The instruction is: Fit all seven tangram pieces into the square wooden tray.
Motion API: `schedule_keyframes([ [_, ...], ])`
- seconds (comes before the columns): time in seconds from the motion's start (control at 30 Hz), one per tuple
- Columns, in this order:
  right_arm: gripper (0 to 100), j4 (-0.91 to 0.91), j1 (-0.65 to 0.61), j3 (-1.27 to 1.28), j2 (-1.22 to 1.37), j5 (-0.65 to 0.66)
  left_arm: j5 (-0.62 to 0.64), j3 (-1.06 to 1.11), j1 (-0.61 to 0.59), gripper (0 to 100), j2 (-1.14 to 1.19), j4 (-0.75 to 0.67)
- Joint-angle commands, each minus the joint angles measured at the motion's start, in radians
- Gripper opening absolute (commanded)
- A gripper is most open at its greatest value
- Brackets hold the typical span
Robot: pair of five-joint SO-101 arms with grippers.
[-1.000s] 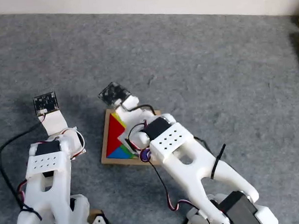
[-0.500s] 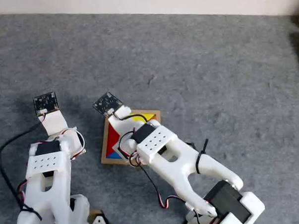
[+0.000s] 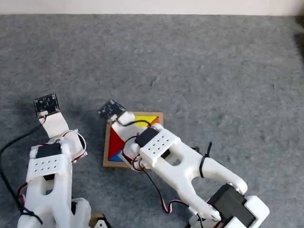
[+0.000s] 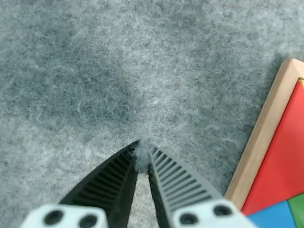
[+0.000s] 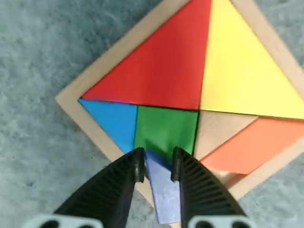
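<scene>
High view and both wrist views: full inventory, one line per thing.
wooden tray: 1, light wood, on carpet
red triangle: 1, red, in tray
yellow triangle: 1, yellow, in tray, beside red
blue triangle: 1, blue, tray corner
green square: 1, green, in tray, beside blue
orange piece: 1, orange, in tray, along rim
tan patch: 1, tan, beside green; piece or bare floor, cannot tell
purple piece: 1, purple, over tray rim
carpet: 1, grey, underneath
left end effector: 1, black, shut, beside tray
right end effector: 1, black, part open around purple piece
</scene>
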Motion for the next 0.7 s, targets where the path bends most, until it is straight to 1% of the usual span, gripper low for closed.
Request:
schedule_keyframes([
  [0.0,10.5,0.039,-0.012,-0.001,-0.018,0.044,-0.011,-0.004,-0.01,1,-0.028,-0.012],
  [0.27,10.5,0.05,-0.005,-0.005,-0.021,0.046,-0.011,-0.004,-0.01,1,-0.028,-0.012],
  [0.37,10.5,0.054,-0.004,-0.061,-0.038,0.046,-0.011,-0.004,-0.01,1,-0.028,-0.012],
  [0.53,10.5,0.185,0.016,-0.127,-0.122,0.04,-0.011,-0.004,-0.01,1,-0.028,-0.012],
  [0.67,10.5,0.239,0.067,-0.127,-0.206,0.037,-0.011,-0.004,-0.01,1,-0.028,-0.012],
])
